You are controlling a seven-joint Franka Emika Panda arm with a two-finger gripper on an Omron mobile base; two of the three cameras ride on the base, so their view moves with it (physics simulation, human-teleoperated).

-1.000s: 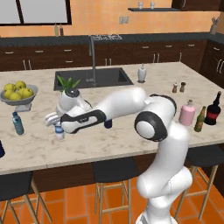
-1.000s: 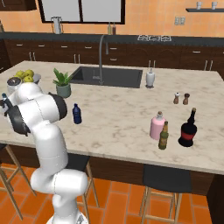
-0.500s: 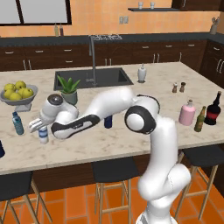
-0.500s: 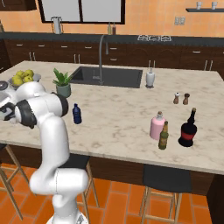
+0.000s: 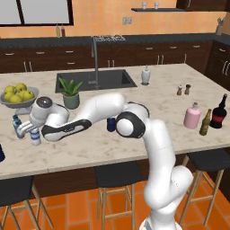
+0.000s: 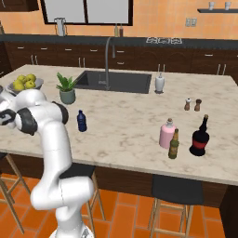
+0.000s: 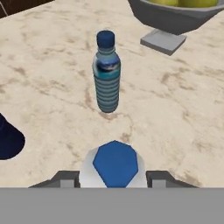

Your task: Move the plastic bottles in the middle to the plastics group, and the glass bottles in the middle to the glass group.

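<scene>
My gripper (image 5: pixel 34 134) is at the left end of the counter, shut on the small clear plastic bottle (image 5: pixel 35 139). In the hand view that bottle's white-and-blue top (image 7: pixel 114 164) sits between my two fingertips (image 7: pixel 65 179). The teal water bottle (image 5: pixel 17 126) (image 7: pixel 107 72) of the plastics group stands upright just beyond it, with the dark blue rounded item (image 7: pixel 6 141) beside it. The navy plastic bottle (image 6: pixel 82 121) stands mid-counter, partly behind my arm in the left base view. The olive-brown glass bottle (image 6: pixel 174 144) stands beside the pink bottle (image 6: pixel 167 134) and the dark red-label bottle (image 6: pixel 200 137).
A grey fruit bowl (image 5: pixel 10 103) of lemons stands behind the teal bottle, close to my hand. A potted plant (image 5: pixel 71 93) is next to the sink (image 5: pixel 96 80). Salt and pepper shakers (image 6: pixel 192 104) and a white dispenser (image 6: pixel 160 82) stand further right.
My arm has swung left along the counter, carrying the clear bottle from near the plant to the left end beside the teal water bottle.
</scene>
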